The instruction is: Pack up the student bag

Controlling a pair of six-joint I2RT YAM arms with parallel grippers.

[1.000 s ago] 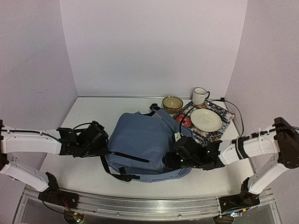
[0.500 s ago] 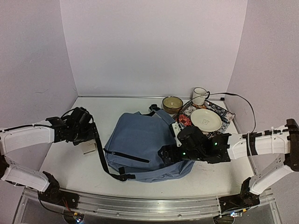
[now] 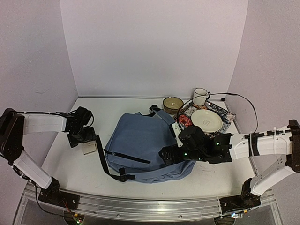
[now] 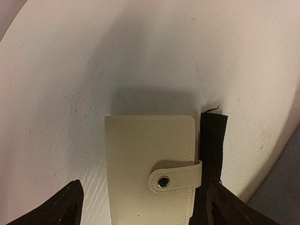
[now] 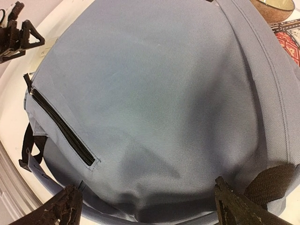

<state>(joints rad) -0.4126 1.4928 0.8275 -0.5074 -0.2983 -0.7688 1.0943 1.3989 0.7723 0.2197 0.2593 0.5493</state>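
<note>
Wallet (image 4: 152,168) lies straight under my spread left gripper (image 4: 147,205), its width between the jaws, student bag (image 3: 145,145) just right, mid-table beneath my open right gripper (image 5: 150,206).

Left gripper (image 3: 84,140) withdrew from student bag (image 3: 140,138) (now over wallet (image 4: 150,164)).

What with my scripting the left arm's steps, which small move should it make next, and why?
Probably lower the left claw and close it on the cream wallet. The claw is open, a finger at each side of the wallet, which lies flat on the table. A black strap lies along one edge, so keep that out of the pinch.
</note>
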